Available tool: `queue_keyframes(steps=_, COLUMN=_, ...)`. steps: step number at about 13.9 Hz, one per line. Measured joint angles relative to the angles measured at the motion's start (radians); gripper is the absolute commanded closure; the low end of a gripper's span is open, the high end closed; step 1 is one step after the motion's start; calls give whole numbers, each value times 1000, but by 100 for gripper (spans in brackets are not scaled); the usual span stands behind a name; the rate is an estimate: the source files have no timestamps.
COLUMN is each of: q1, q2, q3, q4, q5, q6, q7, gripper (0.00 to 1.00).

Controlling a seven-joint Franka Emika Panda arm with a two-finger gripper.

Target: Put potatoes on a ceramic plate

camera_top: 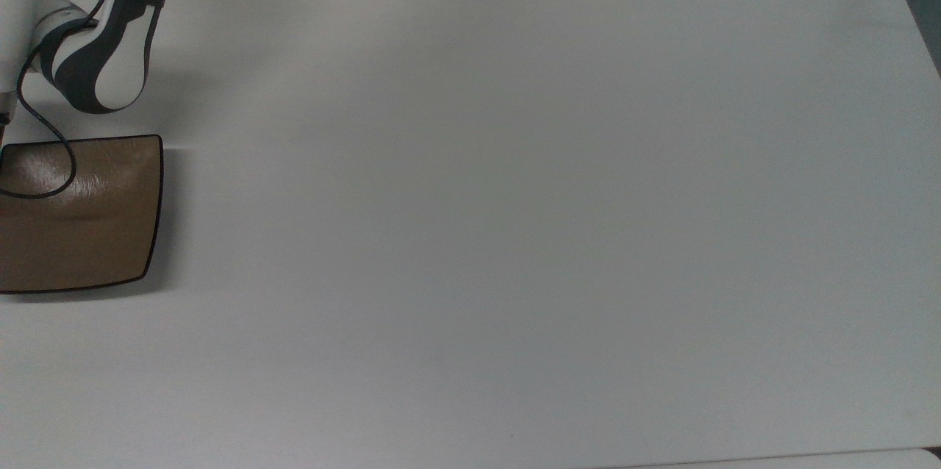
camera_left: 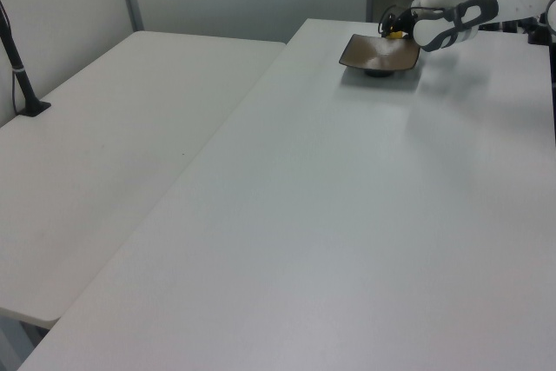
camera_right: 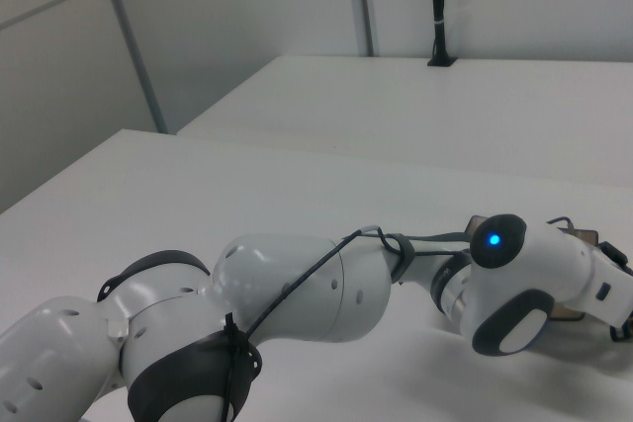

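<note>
We start in the top view, where the ceramic plate [camera_top: 81,215] sits at the left edge of the white table [camera_top: 514,197], brown and glossy, its thin dark rim curving in along the sides. Just beyond its far edge we see a white-and-grey arm [camera_top: 95,50] link, and a black cable [camera_top: 51,160] loops down from it over the plate's upper left corner.

Over to the left view: the same plate [camera_left: 379,54] lies far back on the table [camera_left: 347,215], and a speck of yellow, the potato [camera_left: 395,35], shows right at the plate's far rim, tucked against the dark gripper [camera_left: 389,25]. We cannot tell whether the potato is touching the plate or whether it sits just above the rim. We cannot tell how the jaws stand either, since the dark head of the arm covers them. The arm [camera_left: 452,15] reaches in from the plate's right, a blue light glowing on its joint.

In the right view the arm [camera_right: 297,294] stretches toward the plate, and a sliver of brown plate [camera_right: 579,236] peeks out past the wrist with its blue light.
</note>
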Motion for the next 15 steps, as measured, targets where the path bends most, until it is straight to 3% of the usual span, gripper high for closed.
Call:
queue_keyframes(steps=7, q1=-17, q2=-18, q3=4, q4=2, q5=0, q6=0, q7=0, gripper=45)
queue_keyframes(steps=12, q1=-41, q2=-150, q3=23, q4=-90, q5=-1, q6=-7, q7=0, gripper=45)
queue_keyframes(steps=15, q1=-42, q2=-234, q3=38, q4=-168, q5=-2, q6=-91, q7=0, gripper=45)
